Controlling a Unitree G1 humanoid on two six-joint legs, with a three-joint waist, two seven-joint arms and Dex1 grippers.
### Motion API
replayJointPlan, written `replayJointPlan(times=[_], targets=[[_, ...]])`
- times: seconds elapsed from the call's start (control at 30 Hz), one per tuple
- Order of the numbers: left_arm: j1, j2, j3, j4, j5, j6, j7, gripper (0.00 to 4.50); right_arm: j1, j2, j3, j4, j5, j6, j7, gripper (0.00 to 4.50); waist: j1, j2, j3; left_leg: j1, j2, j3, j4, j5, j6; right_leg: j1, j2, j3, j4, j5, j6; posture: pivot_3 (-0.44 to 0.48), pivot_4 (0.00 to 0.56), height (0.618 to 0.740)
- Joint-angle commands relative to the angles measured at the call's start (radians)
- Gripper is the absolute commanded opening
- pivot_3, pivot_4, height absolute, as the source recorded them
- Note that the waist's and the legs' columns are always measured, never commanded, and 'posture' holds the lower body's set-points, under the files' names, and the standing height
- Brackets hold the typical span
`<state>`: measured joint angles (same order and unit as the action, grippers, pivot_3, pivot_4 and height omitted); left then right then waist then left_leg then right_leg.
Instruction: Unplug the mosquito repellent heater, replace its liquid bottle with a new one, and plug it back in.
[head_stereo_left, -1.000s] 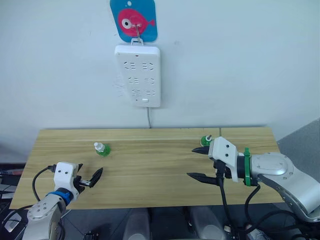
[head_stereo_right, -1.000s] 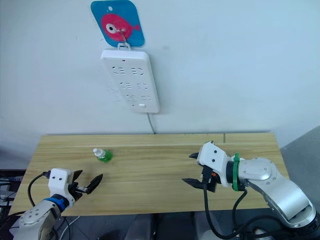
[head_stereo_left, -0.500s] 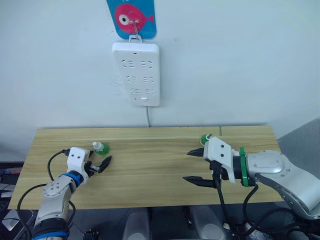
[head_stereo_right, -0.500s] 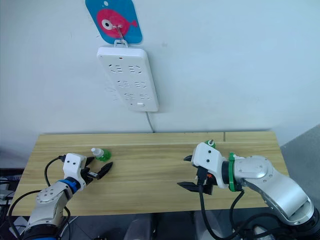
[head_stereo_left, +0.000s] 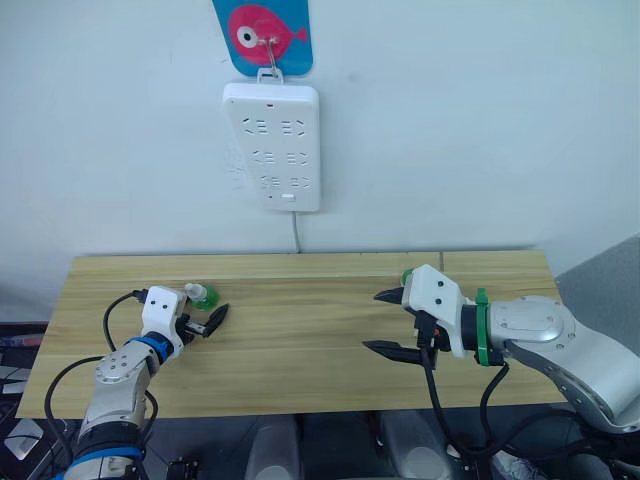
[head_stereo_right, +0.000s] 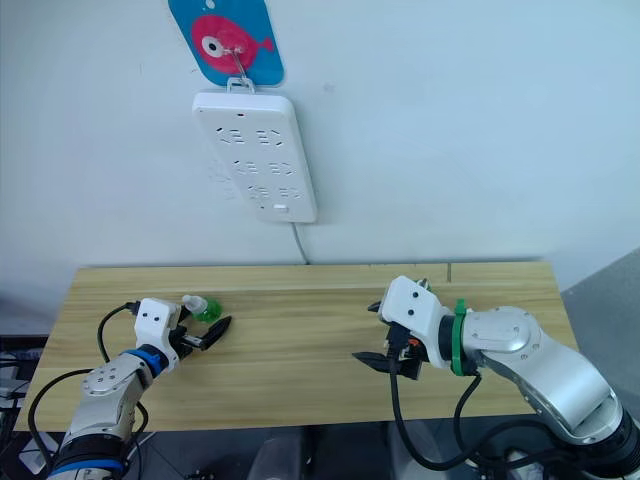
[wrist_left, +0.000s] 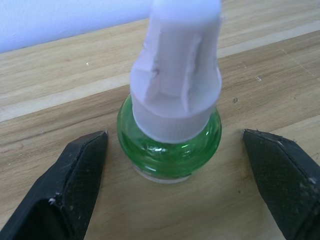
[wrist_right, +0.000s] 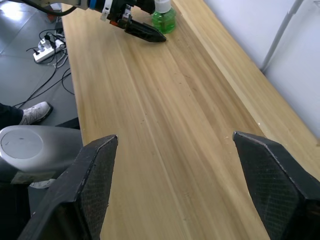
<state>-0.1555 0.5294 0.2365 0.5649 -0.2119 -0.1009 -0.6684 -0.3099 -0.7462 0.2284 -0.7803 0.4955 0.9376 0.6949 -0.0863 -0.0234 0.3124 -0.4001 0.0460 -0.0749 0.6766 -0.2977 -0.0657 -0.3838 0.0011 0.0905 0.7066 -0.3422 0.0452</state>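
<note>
A small green liquid bottle (head_stereo_left: 203, 296) with a white cap stands upright on the wooden table's (head_stereo_left: 300, 350) left part. My left gripper (head_stereo_left: 205, 313) is open right at it. In the left wrist view the bottle (wrist_left: 170, 140) stands between the two black fingers (wrist_left: 75, 185), touching neither. My right gripper (head_stereo_left: 373, 321) hovers open and empty over the table's right part. A green object (head_stereo_left: 407, 277) peeks out behind it; I cannot tell what it is. The mosquito repellent heater is out of view.
A tall white power strip (head_stereo_left: 272, 145) hangs on the wall under a blue fish plaque (head_stereo_left: 262, 35), its cord dropping behind the table. No plug shows in its sockets. In the right wrist view, cables and a floor strip (wrist_right: 47, 47) lie beyond the table's edge.
My left gripper has moved forward across the table from the front left corner up to the green bottle and now brackets it. The right gripper has drifted slightly left, still open.
</note>
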Motion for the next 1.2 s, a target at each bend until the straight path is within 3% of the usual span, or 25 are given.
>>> replayJointPlan(times=[0.03, 0.17, 0.33, 0.83, 1.2], targets=[[0.008, -0.011, -0.006, -0.001, 0.004, -0.014, 0.003, 4.50, -0.008, 0.005, -0.024, -0.040, 0.023, -0.001, -0.005, 3.83, 0.000, 0.000, 0.000, 0.000, 0.000, 0.000, 0.000, 0.000, 0.000, 0.000, 0.000, 0.000, 0.000, 0.000, 0.000, -0.116, 0.325, 0.740], [0.012, -0.018, -0.006, -0.013, -0.003, -0.007, 0.002, 3.70, -0.013, 0.026, -0.037, -0.024, 0.010, -0.015, -0.026, 3.86, 0.001, 0.000, 0.000, 0.000, 0.000, 0.000, 0.000, 0.000, 0.000, 0.000, 0.000, 0.000, 0.000, 0.000, 0.000, -0.104, 0.330, 0.740], [0.032, -0.016, -0.003, -0.021, -0.001, -0.009, 0.006, 2.23, -0.011, 0.038, -0.044, -0.013, 0.006, -0.034, -0.030, 3.86, 0.002, 0.000, 0.001, 0.000, 0.000, 0.000, 0.000, 0.000, 0.000, 0.000, 0.000, 0.000, 0.000, 0.000, 0.000, -0.098, 0.327, 0.740], [0.088, 0.010, -0.020, -0.129, -0.001, 0.007, -0.027, 2.20, 0.001, 0.094, -0.042, 0.021, -0.009, -0.138, -0.036, 3.86, 0.002, 0.000, 0.000, 0.000, 0.000, 0.000, -0.001, 0.001, -0.002, 0.000, -0.001, 0.000, 0.000, 0.000, 0.000, -0.074, 0.285, 0.740], [0.167, 0.084, -0.068, -0.579, -0.105, 0.207, -0.183, 2.20, -0.013, 0.119, -0.010, 0.131, -0.061, -0.269, -0.005, 3.86, 0.006, -0.003, -0.007, -0.002, 0.000, -0.003, -0.001, 0.006, -0.011, -0.001, -0.003, -0.003, 0.000, 0.000, 0.000, -0.052, 0.198, 0.740]])
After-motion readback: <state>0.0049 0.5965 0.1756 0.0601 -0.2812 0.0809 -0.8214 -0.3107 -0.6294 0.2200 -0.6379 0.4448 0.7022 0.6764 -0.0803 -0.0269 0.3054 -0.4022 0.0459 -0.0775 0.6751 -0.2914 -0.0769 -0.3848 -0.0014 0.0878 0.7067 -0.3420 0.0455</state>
